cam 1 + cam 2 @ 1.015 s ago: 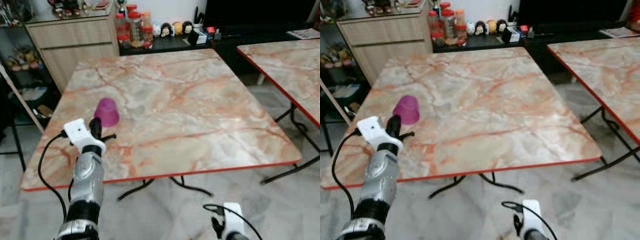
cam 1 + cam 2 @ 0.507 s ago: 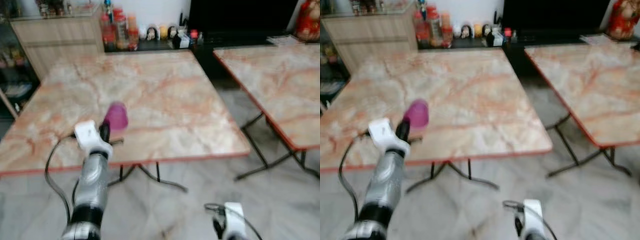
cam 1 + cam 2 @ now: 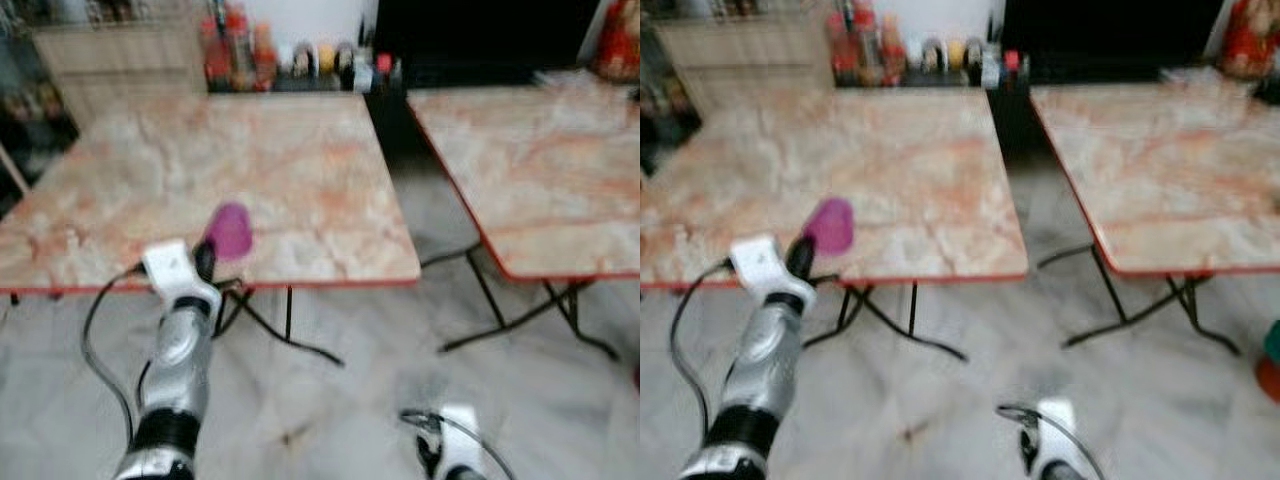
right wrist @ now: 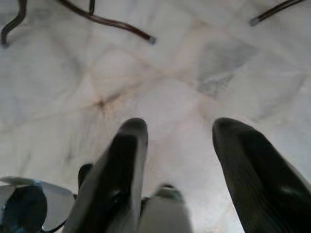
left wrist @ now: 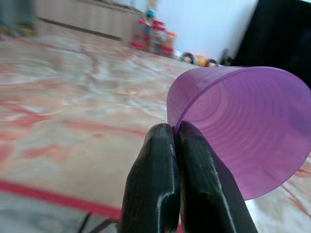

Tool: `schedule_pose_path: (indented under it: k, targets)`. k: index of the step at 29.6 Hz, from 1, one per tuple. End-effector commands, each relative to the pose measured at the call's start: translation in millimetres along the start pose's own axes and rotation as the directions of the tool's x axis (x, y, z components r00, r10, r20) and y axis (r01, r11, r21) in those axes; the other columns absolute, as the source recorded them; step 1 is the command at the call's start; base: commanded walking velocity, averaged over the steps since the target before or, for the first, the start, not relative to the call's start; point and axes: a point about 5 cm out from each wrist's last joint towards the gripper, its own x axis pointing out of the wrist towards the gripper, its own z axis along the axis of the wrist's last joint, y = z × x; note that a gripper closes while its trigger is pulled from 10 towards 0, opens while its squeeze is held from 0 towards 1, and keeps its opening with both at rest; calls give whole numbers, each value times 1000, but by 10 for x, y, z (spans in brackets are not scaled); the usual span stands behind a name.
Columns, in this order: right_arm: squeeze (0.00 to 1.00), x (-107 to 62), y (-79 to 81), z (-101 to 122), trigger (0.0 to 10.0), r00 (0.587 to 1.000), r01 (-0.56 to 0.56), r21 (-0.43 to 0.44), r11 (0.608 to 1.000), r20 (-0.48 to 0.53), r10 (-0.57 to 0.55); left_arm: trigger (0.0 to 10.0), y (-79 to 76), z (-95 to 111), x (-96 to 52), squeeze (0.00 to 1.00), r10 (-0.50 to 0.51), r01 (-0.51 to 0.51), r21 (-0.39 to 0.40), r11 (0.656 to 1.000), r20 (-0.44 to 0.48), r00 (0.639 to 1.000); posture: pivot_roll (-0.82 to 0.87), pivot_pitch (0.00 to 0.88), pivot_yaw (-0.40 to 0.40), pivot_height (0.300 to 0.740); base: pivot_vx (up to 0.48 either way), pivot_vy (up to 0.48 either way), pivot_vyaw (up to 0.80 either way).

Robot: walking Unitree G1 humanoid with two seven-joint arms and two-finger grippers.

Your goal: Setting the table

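The left gripper was pinched tight on the rim of the purple cup, its fingers pressed together with the thin wall between them. In the left eye view the cup sat left of centre, held over the near red edge of the left table. A second table stood at the right, with a strip of pale floor between the two. The right gripper hung low at the bottom of the frame, fingers spread wide over the floor. Both eye views were blurred; the jars along the top edge were hard to make out.
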Motion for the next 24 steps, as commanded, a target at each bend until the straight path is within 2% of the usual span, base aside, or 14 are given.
schedule_pose_path:
  k: [1,7,11,17,20,22,23,24]
  targets:
    - [0,0,-75,39,10000,1000,20,-8,1000,8,-20,10000,-58,32,25,0,-13,13,-5,1000,14,1000,50,0,31,740,0,-454,575]
    - [0,0,-80,42,10000,1000,22,-5,1000,8,-22,10000,19,47,-4,0,16,-16,-3,1000,21,1000,61,6,26,740,0,-451,509]
    - [0,1,-80,44,10000,1000,22,-2,1000,8,-22,10000,149,40,-63,0,52,-52,16,999,18,999,66,13,25,740,0,-450,475]
    - [0,2,-71,40,10000,1000,20,3,1000,7,-20,10000,313,-95,-239,0,73,-70,67,995,-40,997,69,25,26,740,0,-422,280]
    - [0,0,-79,35,10000,1000,29,20,999,5,-29,10000,425,-267,-359,0,90,-74,130,989,-129,988,70,28,25,740,0,0,0]
    - [0,1,-78,38,10000,1000,28,21,999,6,-29,10000,499,-405,-427,0,100,-78,115,990,-204,974,73,28,24,740,0,0,0]
    - [0,1,-80,38,10000,1000,30,22,999,6,-30,10000,540,-489,-469,0,107,-75,133,988,-251,962,73,28,24,740,0,0,0]
    - [0,2,-82,43,10000,999,31,25,999,8,-32,10000,615,-674,-580,0,107,-43,182,982,-354,929,73,29,23,740,0,0,0]
